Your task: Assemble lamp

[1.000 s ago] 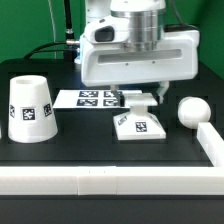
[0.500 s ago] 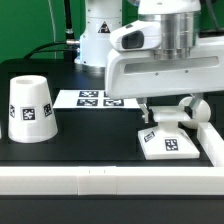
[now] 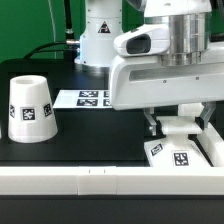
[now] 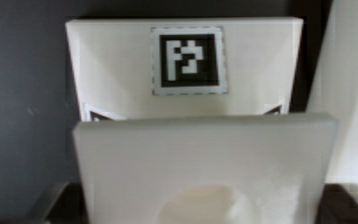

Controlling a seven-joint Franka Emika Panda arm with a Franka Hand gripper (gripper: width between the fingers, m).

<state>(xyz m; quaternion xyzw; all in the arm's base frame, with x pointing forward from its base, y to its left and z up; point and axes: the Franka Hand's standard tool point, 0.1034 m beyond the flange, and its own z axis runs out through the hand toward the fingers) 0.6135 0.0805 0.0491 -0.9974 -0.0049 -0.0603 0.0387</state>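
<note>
while tight on the base point(image 3: 178, 156), gripper point(image 3: 178, 127) low

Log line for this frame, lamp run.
tool: down on base, closure unclear | base: exterior view's right | shade: standing, exterior view's left, untouched | bulb: partly hidden behind gripper

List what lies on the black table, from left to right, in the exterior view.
lamp shade → marker board → lamp base → bulb
</note>
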